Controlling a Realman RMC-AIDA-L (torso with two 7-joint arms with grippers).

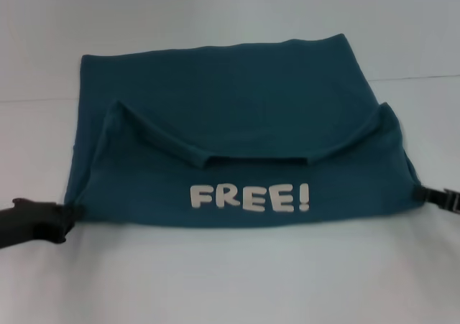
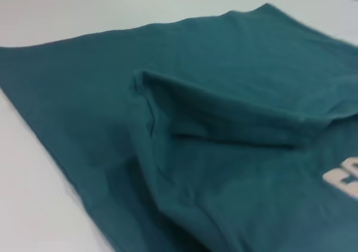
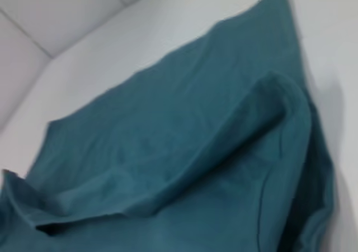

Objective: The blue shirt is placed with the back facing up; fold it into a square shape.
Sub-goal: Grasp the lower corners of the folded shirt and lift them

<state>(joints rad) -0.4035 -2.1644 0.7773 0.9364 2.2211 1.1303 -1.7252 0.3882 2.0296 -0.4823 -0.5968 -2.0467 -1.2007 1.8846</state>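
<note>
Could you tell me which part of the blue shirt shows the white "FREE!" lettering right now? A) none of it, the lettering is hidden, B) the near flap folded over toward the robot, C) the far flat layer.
B: the lettering sits on the near folded-over flap of the blue shirt, between the left gripper and the right gripper.

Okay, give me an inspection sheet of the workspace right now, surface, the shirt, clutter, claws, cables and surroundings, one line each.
Surface: plain white table, bare around the garment.
Job's things: blue shirt lies flat, its near part folded back over itself so the white FREE! lettering faces up; fold not yet square.
Clutter: nothing seen.
Grippers: left claw is at the shirt's near left corner and right claw at its near right corner, both low at table level against the fabric edge.
Cables: nothing seen.
Surroundings: white wall behind the table; a panel seam shows in the right wrist view.
</note>
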